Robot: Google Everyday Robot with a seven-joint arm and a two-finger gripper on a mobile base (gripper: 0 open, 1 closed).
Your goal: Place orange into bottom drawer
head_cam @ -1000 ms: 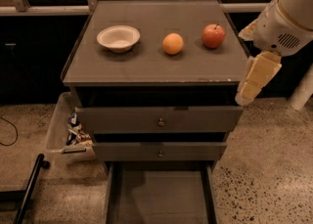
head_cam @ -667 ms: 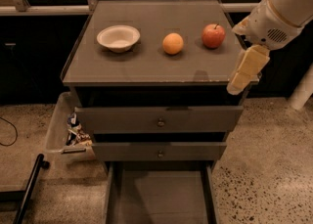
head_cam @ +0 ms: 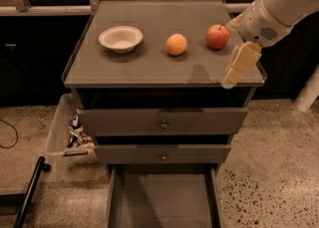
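While the orange (head_cam: 176, 44) sits mid-way along the grey cabinet top (head_cam: 149, 67), it lies between a white bowl (head_cam: 120, 38) on the left of the view and a red apple (head_cam: 218, 36) on the right, touching neither. Gripper (head_cam: 235, 70): over the top's front right corner, tilted down, near the apple, well apart from the orange. Wide or narrow: wide. Bottom drawer (head_cam: 164, 199): pulled out at floor level, grey floor showing. A bin (head_cam: 56, 128) holding packets stands beside the cabinet
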